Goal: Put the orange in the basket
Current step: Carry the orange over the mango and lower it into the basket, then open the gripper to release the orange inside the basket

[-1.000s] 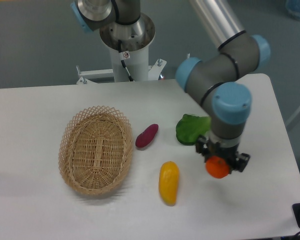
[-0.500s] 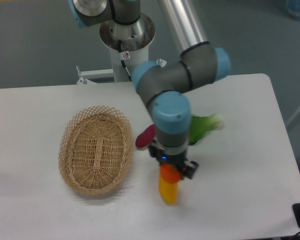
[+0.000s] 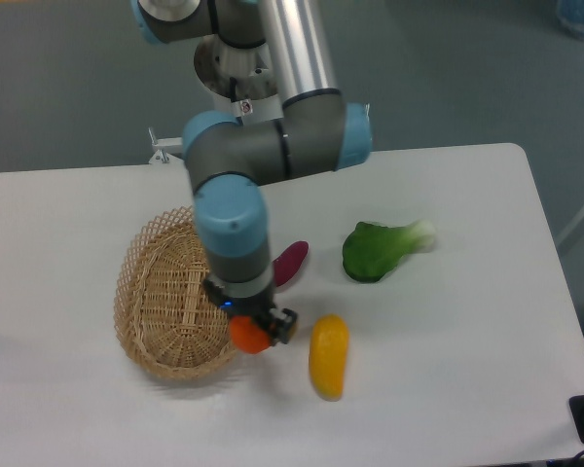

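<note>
Gripper [image 3: 252, 331], clamped on the orange [image 3: 249, 336], is held at the basket [image 3: 175, 292] rim; release over its centre, leftward, seems called for.

Even, fairly bright overhead light, soft all round. The white desk [image 3: 487, 370] shows no glare. A faint shadow lies under the basket [image 3: 165, 311], left of the jaws. Detail is slightly soft throughout, with no obvious edge distortion.
</note>
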